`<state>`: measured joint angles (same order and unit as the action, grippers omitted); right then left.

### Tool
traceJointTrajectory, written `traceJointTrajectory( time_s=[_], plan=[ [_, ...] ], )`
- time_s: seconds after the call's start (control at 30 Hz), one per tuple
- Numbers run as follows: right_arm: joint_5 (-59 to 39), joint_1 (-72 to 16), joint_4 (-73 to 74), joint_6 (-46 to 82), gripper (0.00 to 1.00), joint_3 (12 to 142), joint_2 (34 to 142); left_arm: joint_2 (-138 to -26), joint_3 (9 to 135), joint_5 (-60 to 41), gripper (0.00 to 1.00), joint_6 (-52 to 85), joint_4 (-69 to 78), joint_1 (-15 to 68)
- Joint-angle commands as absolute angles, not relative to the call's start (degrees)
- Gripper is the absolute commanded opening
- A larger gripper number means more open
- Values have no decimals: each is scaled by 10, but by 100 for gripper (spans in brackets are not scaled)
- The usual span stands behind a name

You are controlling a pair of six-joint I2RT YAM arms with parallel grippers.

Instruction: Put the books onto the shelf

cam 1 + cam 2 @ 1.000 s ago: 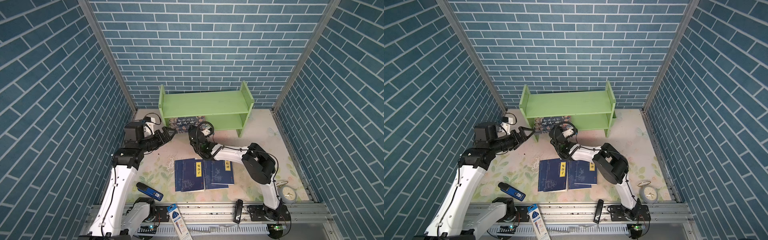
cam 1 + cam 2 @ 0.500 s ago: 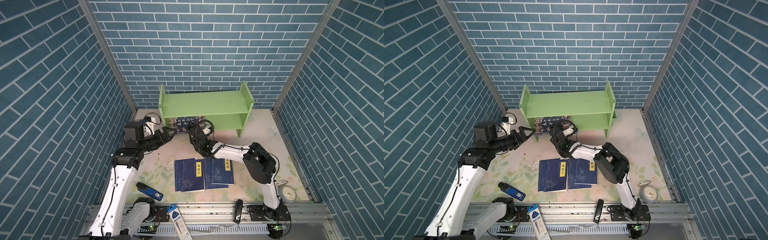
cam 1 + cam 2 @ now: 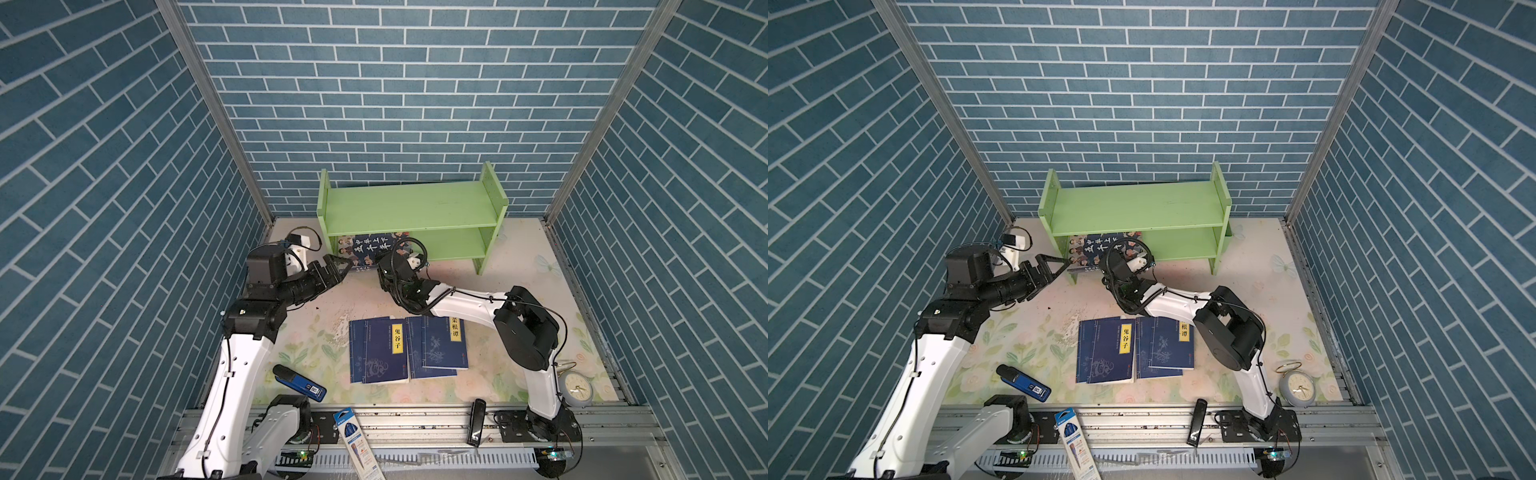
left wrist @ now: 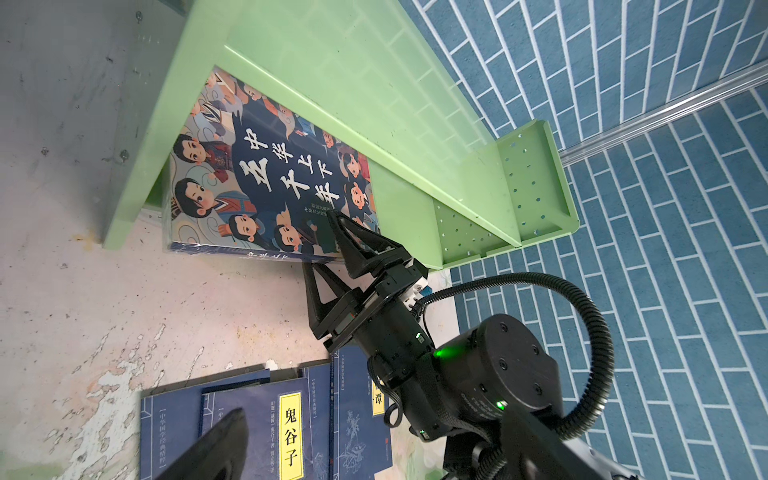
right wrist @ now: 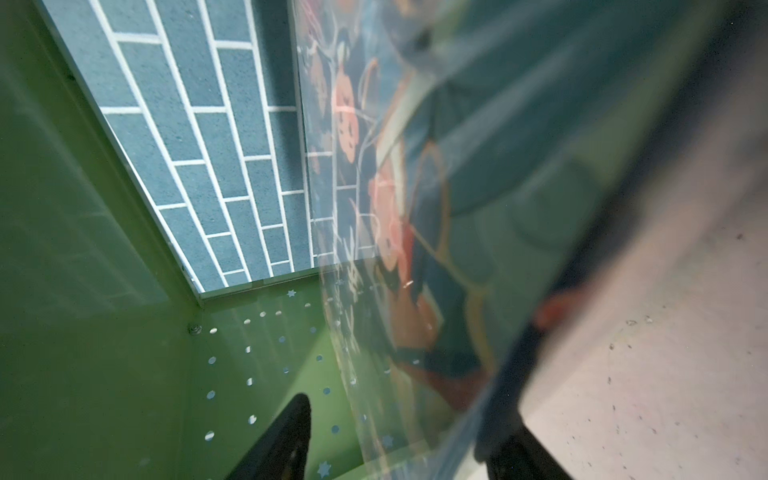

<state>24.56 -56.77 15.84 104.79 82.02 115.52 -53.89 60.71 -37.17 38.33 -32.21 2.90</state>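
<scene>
The cartoon-face book (image 3: 369,247) (image 3: 1096,248) (image 4: 270,174) lies partly in the lower tier of the green shelf (image 3: 411,203) (image 3: 1133,203) (image 4: 374,83), at its left end, with its near edge sticking out the front. My right gripper (image 3: 390,257) (image 4: 320,241) (image 5: 399,419) is open, one finger above and one below that book's near corner. My left gripper (image 3: 343,268) (image 3: 1061,269) hovers open and empty just left of the book. The navy books (image 3: 376,353) (image 3: 1169,345) (image 4: 270,428) lie overlapping on the mat.
A blue handheld device (image 3: 299,382) lies front left. A pen package (image 3: 359,444) and a black bar (image 3: 476,422) rest on the front rail. An alarm clock (image 3: 577,388) stands front right. Brick walls close in on three sides.
My right gripper's jaws have spread apart around the cartoon book's corner. The book's near edge has sunk a little, and the left arm stays where it was.
</scene>
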Motion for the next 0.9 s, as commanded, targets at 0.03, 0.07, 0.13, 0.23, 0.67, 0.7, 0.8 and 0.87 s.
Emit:
traceJointTrajectory(
  time_s=[0.03,0.07,0.13,0.23,0.67,0.7,0.8,0.87],
  plan=[
    [226,-568,155,1057,65,809,1112,-529,606,-371,97,358,-315,24],
    [226,-569,155,1056,65,805,1108,-529,606,-369,97,354,-315,24],
    [218,-569,150,1045,65,798,1100,-528,606,-367,97,341,-315,24],
    [208,-568,137,1037,65,795,1092,-526,601,-366,97,320,-310,24],
    [155,-564,107,991,61,740,1050,-539,560,-480,96,110,-311,24],
    [147,-562,107,980,60,736,1046,-538,558,-488,96,86,-318,24],
    [114,-553,109,944,52,714,1029,-535,550,-491,96,21,-341,24],
    [100,-547,111,914,47,691,1014,-535,541,-476,96,-10,-349,24]
  ],
)
